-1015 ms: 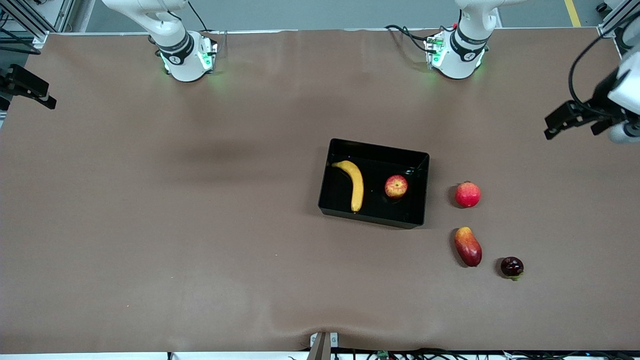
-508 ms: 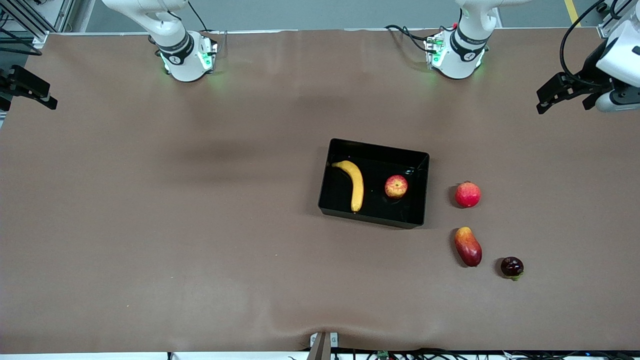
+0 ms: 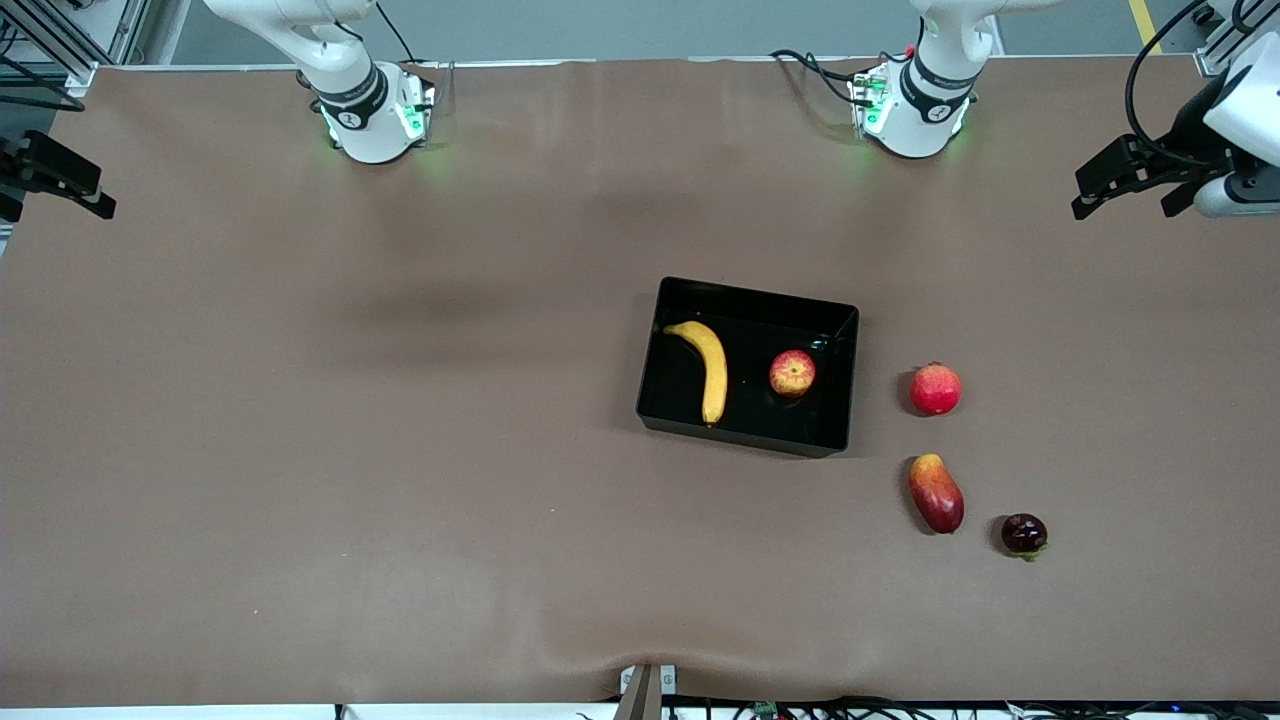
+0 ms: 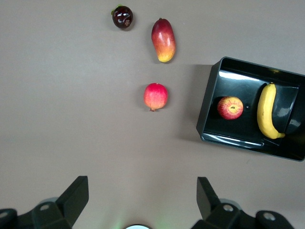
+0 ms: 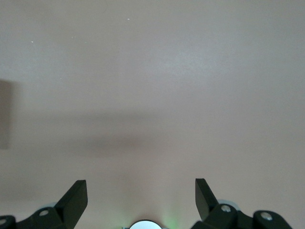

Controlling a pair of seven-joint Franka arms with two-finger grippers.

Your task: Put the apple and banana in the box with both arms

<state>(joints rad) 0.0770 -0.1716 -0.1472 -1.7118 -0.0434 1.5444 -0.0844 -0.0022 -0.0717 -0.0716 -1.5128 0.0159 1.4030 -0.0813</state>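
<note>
A long curved yellow banana (image 3: 706,368) and a small round apple, red with yellow streaks (image 3: 792,373), lie side by side but apart inside a shallow rectangular glossy black box (image 3: 752,296) on the brown tabletop (image 3: 400,450), the banana toward the right arm's end, the apple toward the left arm's end. Neither fruit touches the other.

Outside the box, toward the left arm's end of the tabletop, sit three more fruits: a plain red round fruit (image 3: 935,389) just beside the box wall, an elongated red-and-yellow mango (image 3: 936,493) nearer the front camera, and a small dark maroon round fruit (image 3: 1024,533) beside the mango.

The left arm's black two-finger end effector (image 3: 1120,180) hangs in the air over the edge of the tabletop at that arm's end, well apart from the box; the left wrist view shows its fingers (image 4: 76,195) spread wide with nothing between them. The right arm's end effector (image 3: 55,178) hangs over the tabletop's edge at its own end, fingers (image 5: 76,198) likewise spread wide and holding nothing, bare brown surface below. Both white arms wait clear of the fruit.
</note>
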